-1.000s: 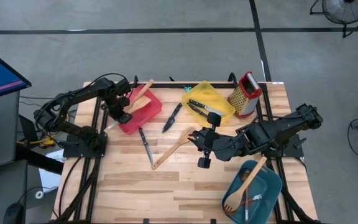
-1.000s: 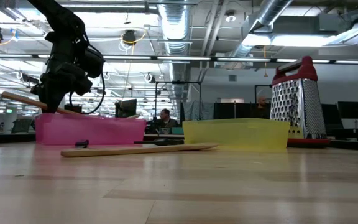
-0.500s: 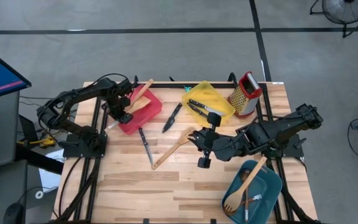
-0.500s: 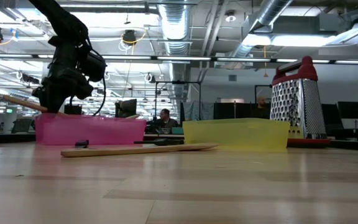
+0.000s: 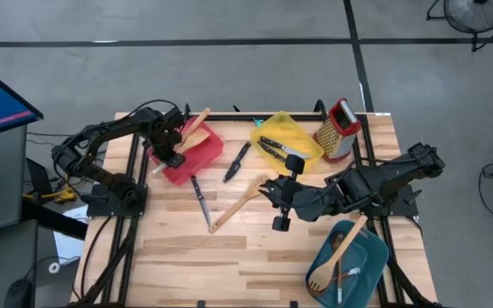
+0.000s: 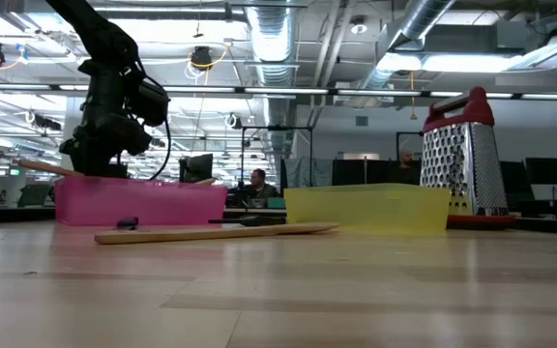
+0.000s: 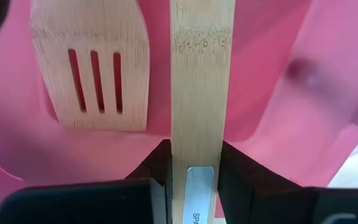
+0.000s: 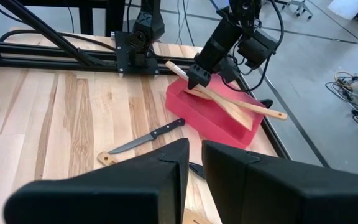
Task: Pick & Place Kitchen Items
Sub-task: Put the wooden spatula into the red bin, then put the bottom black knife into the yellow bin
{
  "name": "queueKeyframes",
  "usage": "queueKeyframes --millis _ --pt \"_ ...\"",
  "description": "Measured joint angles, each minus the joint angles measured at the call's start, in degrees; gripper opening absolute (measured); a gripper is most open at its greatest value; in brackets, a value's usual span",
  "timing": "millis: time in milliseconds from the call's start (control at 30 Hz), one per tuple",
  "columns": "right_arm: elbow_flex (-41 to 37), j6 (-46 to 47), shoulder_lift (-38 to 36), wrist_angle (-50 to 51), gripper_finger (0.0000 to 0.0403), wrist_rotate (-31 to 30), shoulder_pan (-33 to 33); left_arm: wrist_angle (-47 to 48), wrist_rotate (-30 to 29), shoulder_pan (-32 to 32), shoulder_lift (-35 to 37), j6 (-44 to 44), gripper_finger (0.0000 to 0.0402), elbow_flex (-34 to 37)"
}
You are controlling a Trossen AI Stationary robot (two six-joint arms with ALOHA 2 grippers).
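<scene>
My left gripper (image 5: pixel 172 156) points down over the red tray (image 5: pixel 197 162) at the table's far left, shut on a pale wooden spatula (image 8: pixel 219 99). The spatula's short end (image 6: pixel 37 167) sticks out past the tray's left rim, and the rest slants over the tray. A slotted wooden turner (image 7: pixel 92 68) lies in the tray beside it. My right gripper (image 8: pixel 195 155) hangs shut and empty, high over the table's middle (image 5: pixel 274 197). On the bare wood lie two black-handled knives (image 5: pixel 200 198) (image 5: pixel 238 161) and another wooden spatula (image 5: pixel 240 204). My left gripper pinches the spatula's flat handle (image 7: pixel 201 134) by its two narrow edges, close to the handle's free end. The fingers (image 7: pixel 157 165) come from above, pointing down, and lie across the handle. The spatula slants over the red tray; whether its blade rests in the tray I cannot tell.
A yellow tray (image 5: pixel 308 150) with dark utensils and a steel grater with a red top (image 5: pixel 339 128) stand at the far right. A teal tray (image 5: pixel 371 257) with wooden utensils sits at the near right. Bare wood lies along the near edge.
My left gripper has sunk a little toward the red tray with the spatula. The spatula's free end, left of the tray, now sits lower and nearer the tray's rim, and the spatula lies closer to level.
</scene>
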State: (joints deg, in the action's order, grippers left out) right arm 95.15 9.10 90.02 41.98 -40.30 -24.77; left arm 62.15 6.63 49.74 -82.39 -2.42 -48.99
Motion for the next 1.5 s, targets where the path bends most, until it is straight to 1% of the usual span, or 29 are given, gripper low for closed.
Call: queueKeyframes --millis 233,367,567,800,900,1067,1167,1500 --pt "-0.01 0.0 0.0 -0.02 0.0056 0.01 -0.02 -0.14 0.0 -0.01 0.0 0.04 0.0065 0.0" --pt "-0.02 0.0 0.0 -0.32 0.0056 0.01 0.0 -0.79 -0.11 -1.06 0.0 0.18 0.0066 0.09" --pt "-0.02 0.0 0.0 -0.42 0.0056 0.0 -0.13 -1.95 -0.33 -2.87 0.08 0.44 0.0066 2.73" --pt "-0.02 0.0 0.0 -0.42 0.0056 0.0 -0.33 -2.78 -0.63 -2.89 1.03 0.42 0.0067 2.73" --pt "-0.02 0.16 0.0 -0.42 0.0056 0.01 -0.33 -3.39 -0.7 -2.89 1.03 0.42 0.0074 2.75" --pt "-0.02 0.61 0.0 -0.42 0.0056 0.0 -0.33 -5.0 -2.72 -2.86 1.03 0.49 0.0097 2.75" --pt "-0.02 0.63 0.0 -0.42 0.0056 0.0 -0.33 -5.76 -2.84 -2.84 1.03 0.63 0.0117 2.75" --pt "-0.02 0.63 0.0 -0.4 0.0056 0.01 -0.33 -8.99 -2.82 -2.84 1.03 3.82 0.0208 2.75"
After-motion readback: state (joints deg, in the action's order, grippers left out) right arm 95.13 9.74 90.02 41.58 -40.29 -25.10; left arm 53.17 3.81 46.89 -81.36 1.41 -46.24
